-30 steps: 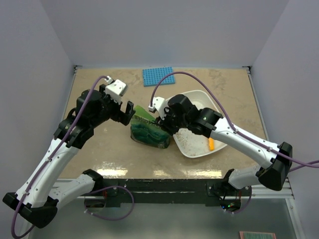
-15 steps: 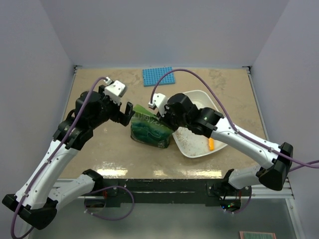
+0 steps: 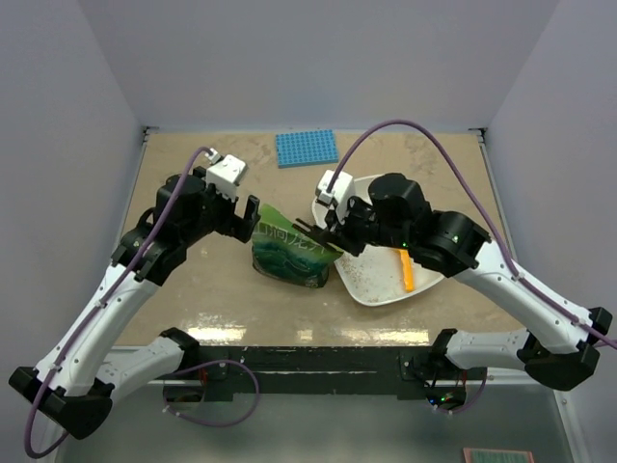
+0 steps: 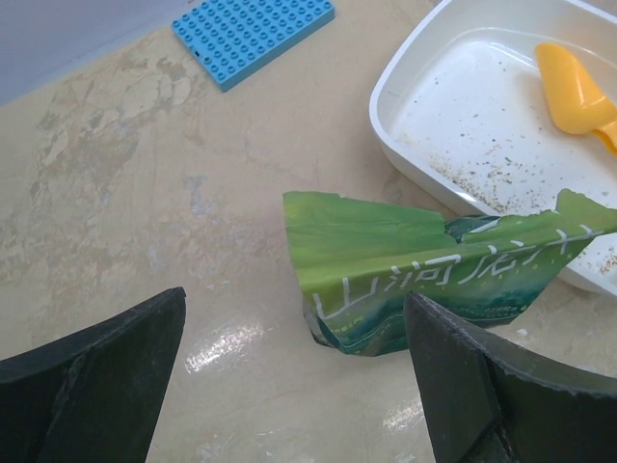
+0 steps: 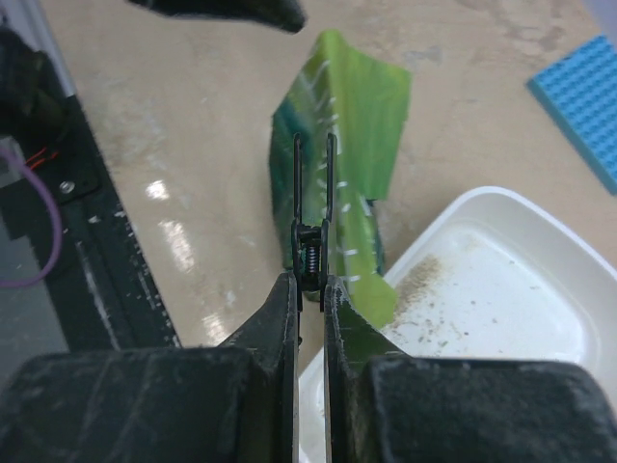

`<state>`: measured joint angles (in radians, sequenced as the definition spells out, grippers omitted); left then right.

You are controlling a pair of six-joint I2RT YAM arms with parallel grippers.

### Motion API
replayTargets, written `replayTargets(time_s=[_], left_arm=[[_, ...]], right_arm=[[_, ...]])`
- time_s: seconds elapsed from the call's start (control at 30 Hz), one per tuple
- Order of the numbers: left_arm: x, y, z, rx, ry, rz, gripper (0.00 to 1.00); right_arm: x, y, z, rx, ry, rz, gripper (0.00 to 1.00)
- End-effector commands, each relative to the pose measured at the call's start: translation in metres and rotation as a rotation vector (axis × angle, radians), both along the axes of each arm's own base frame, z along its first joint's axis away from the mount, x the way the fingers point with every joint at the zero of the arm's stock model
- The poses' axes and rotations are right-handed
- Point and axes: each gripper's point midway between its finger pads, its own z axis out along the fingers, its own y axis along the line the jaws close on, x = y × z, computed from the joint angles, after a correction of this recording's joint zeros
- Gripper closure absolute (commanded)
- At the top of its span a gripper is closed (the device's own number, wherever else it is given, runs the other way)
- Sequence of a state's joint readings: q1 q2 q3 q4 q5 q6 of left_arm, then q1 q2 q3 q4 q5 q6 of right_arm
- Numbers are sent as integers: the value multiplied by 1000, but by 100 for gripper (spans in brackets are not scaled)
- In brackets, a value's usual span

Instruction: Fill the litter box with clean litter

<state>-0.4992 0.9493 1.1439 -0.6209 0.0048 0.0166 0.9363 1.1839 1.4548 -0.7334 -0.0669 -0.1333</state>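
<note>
Marbled tabletop (image 3: 212,289) — black spring clip (image 5: 307,262) is clamped by right end effector (image 5: 309,287); white plastic litter box (image 5: 521,289) just rightward.

Green bag (image 4: 386,260) (white lettering), white litter box (image 4: 384,106), orange scoop (image 4: 576,89), blue studded mat (image 4: 253,31)

Left wrist view: past the wide-spread left hand (image 4: 294,328), the litter box (image 4: 384,106) runs off the right edge, and the orange scoop (image 4: 576,87) goes with it. From above, the right arm (image 3: 434,236) blankets the box's middle and one end of the scoop. The right hand (image 5: 308,282) is pinched tight, swallowing the base of the black clip (image 5: 307,260). Whether the clip bites the green bag (image 5: 352,106) can't be told.
</note>
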Motion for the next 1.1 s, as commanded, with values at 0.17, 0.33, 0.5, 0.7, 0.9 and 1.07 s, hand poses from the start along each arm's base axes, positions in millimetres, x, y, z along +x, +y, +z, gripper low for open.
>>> replayTargets(time_s=[0.17,0.33,0.5,0.7,0.9,1.07], left_arm=[[9,16,37,-118,-87,165,0],[8,17,31,-108,-65,171,0],[5,12,30,-124,-69,137,0],[10,8,26,-105,-51,127,0],[9,-9,4,-139,1,61,0],[2,-31,-17,-200,62,-30,0]], right_arm=[[-35,12,-28,68,140,89,100],[6,-19,1,192,91,-292,100],[46,-88,26,278,-22,-760,100],[96,-168,0,396,-8,-1137,100],[164,-238,-35,451,-25,-1406,100],[207,-315,-61,590,-21,-1653,100]])
